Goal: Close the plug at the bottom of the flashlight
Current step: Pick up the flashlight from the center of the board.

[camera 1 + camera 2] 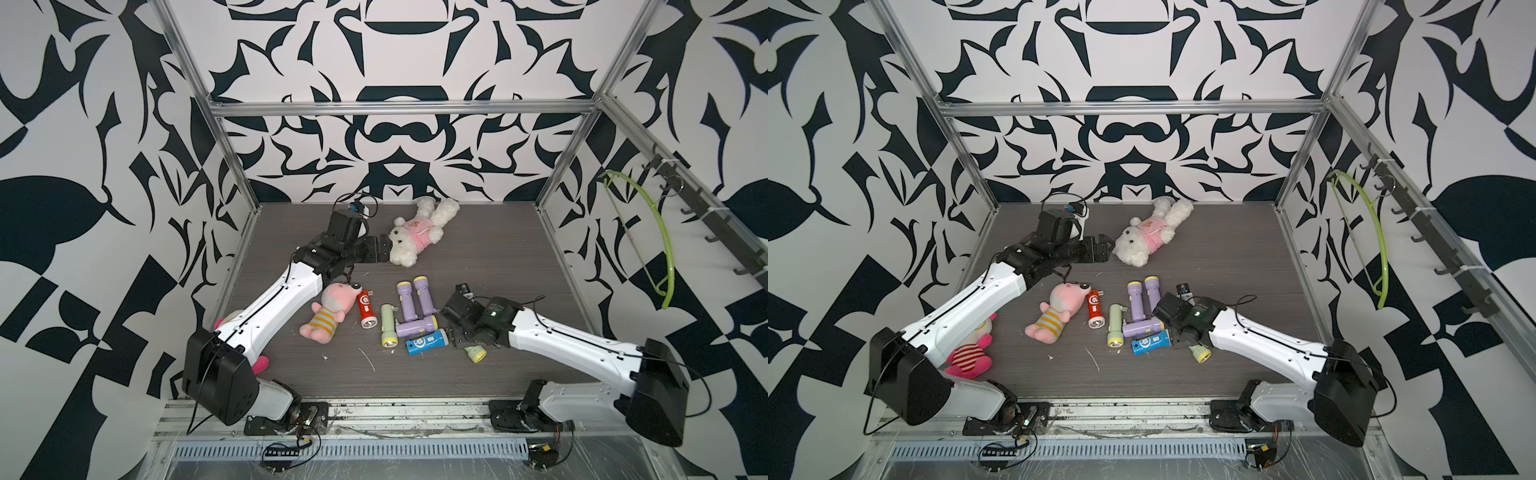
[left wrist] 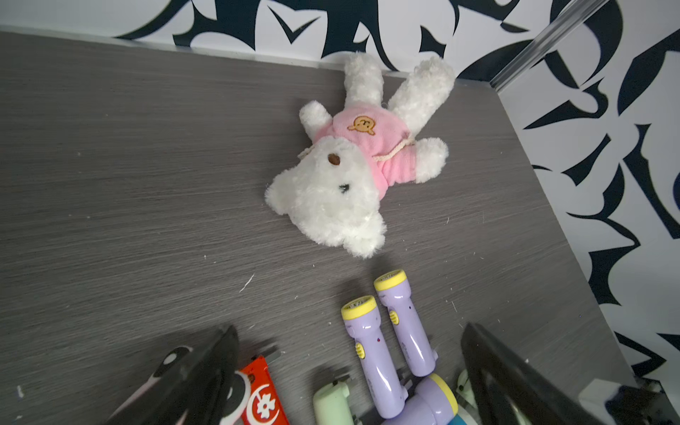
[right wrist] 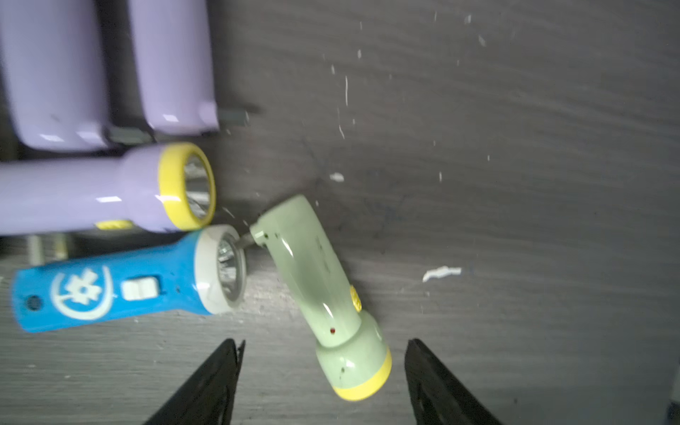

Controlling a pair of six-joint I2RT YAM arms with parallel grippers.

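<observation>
1. The grey wood-grain tabletop carries everything you see here.
2. Your left arm reaches toward the far left corner. The left gripper is spread fully wide with nothing in it, just beside the head of the white bear.
3. Your right arm comes in from the near right corner. The right gripper hangs over the pale green flashlight. Its jaws stand wide on either side of the yellow head, with a gap on each side, so it has hold of nothing.
4. The white bear lies close to the far edge. A pink striped plush lies left of middle, and a second pink plush sits under your left arm near the left edge.
5. Around the middle lie two purple flashlights side by side, a third purple flashlight across their tails, a blue flashlight, a red flashlight and another green flashlight.
6. The pale green flashlight lies flat, right of middle and toward the near edge. Its tail points at the blue flashlight.
7. The plug juts out of that tail, its tip at the blue flashlight's lens rim.
</observation>
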